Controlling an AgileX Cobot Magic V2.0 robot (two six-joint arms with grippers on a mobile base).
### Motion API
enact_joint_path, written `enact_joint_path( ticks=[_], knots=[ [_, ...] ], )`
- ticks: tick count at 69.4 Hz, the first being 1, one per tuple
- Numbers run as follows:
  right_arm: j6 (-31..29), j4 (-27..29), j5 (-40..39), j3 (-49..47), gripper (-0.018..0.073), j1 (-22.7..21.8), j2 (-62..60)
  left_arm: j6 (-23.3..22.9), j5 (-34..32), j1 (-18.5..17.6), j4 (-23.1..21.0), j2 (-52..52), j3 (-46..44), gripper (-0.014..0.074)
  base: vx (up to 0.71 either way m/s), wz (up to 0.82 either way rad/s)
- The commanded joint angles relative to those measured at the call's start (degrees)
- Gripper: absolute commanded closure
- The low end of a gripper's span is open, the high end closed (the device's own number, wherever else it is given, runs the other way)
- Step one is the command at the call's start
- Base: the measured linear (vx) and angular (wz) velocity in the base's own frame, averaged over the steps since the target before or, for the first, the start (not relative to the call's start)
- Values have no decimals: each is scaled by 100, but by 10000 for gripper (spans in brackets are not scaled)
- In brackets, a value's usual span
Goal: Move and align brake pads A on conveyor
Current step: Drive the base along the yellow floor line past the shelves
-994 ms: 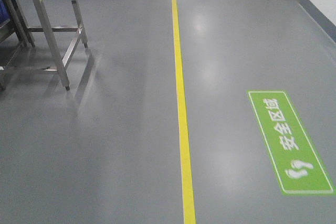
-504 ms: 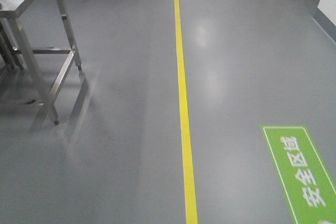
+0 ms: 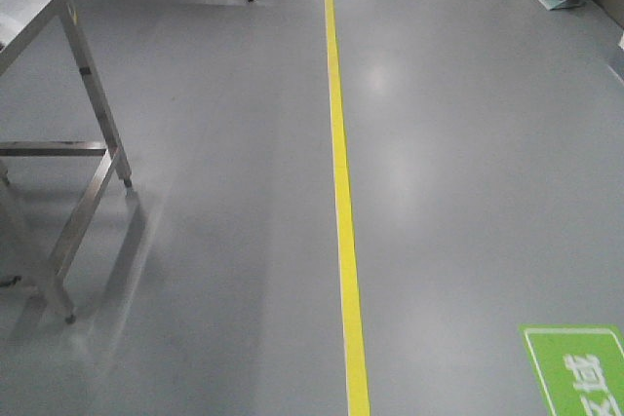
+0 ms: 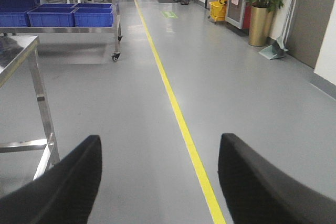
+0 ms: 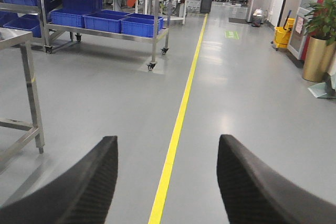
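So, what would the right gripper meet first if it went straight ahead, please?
Nothing close: the open right gripper points along bare floor beside the yellow line; depth beyond is unclear.

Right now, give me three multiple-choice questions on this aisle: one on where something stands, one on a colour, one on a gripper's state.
1. In the front view, the steel table stands on which side of the yellow floor line?
A) right
B) left
C) across it

2. What colour are the bins on the wheeled rack?
A) red
B) green
C) blue

3. The left gripper is:
A) open and empty
B) shut on a brake pad
C) shut on a bin

Answers:
1 B, the table sits at the picture's left edge, well clear of the line.
2 C, every bin in view is blue.
3 A, its jaws stand wide apart with nothing held between them.
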Motion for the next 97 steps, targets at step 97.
enact_joint_path(
  ticks=[97],
  knots=[
    [-55,-20,-443,-157,144,12,59,-5,-454,-16,-13,42,-147,132,60,-2]
  ],
)
